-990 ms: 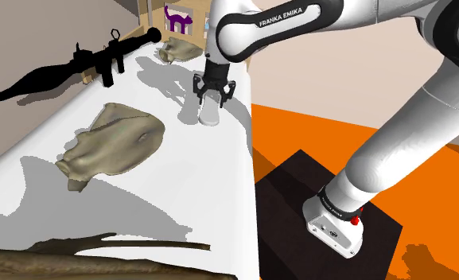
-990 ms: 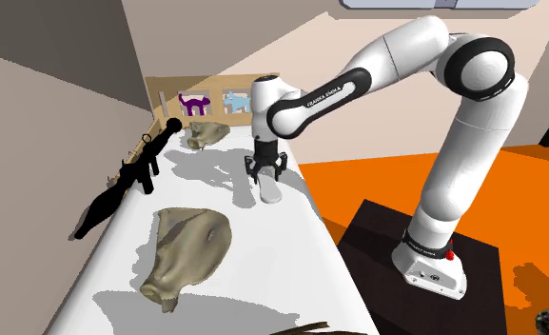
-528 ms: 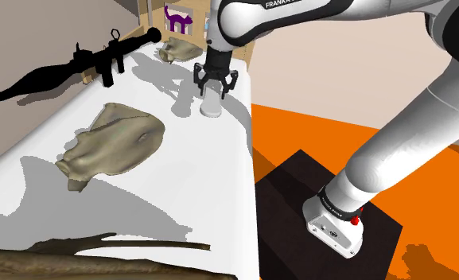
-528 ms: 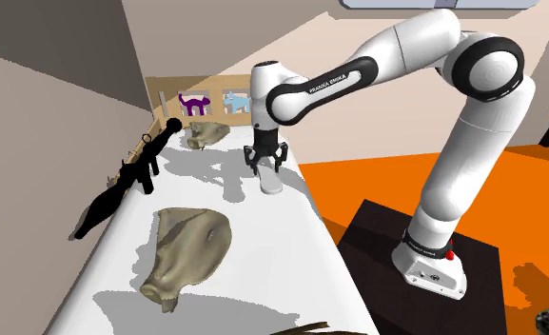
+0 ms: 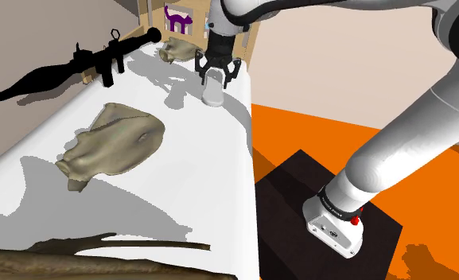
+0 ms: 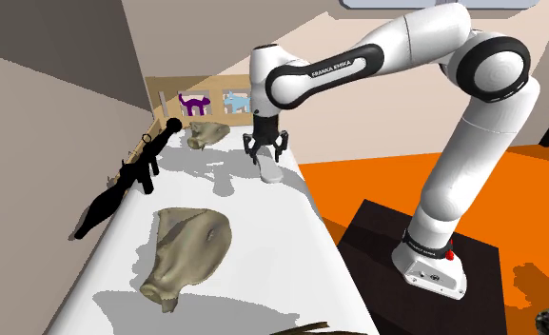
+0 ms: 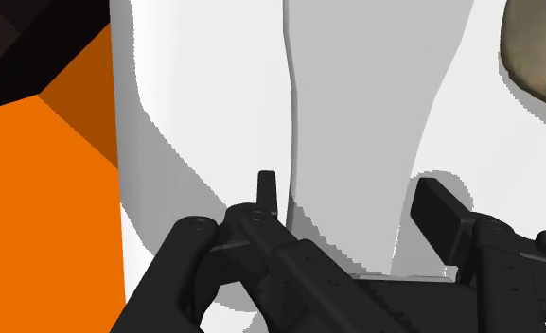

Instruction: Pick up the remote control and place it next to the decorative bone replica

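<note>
My gripper (image 5: 214, 71) (image 6: 265, 150) is shut on the remote control (image 5: 213, 91) (image 6: 271, 171), drawn as a plain pale grey bar. The remote hangs from the fingers just above the white table (image 5: 188, 183), near its edge beside the orange floor. In the wrist view the remote (image 7: 356, 123) runs out from between the two black fingers (image 7: 266, 189), midway at the gripper (image 7: 354, 203). A small tan bone replica (image 5: 176, 52) (image 6: 205, 133) lies at the far end of the table, a short way beyond the gripper. A tan piece (image 7: 537, 47) shows to the right of the remote in the wrist view.
A larger tan bone-like piece (image 5: 112, 147) (image 6: 188, 249) lies mid-table. A black launcher model (image 5: 76, 68) (image 6: 129, 176) lies along the wall side. A wooden frame with cat pictures (image 5: 174, 16) (image 6: 210, 102) closes the far end. A brown branch (image 5: 76, 253) lies at the near end.
The gripper has carried the remote along the table toward the far end and the small tan bone, and its shadow on the table has moved with it.
</note>
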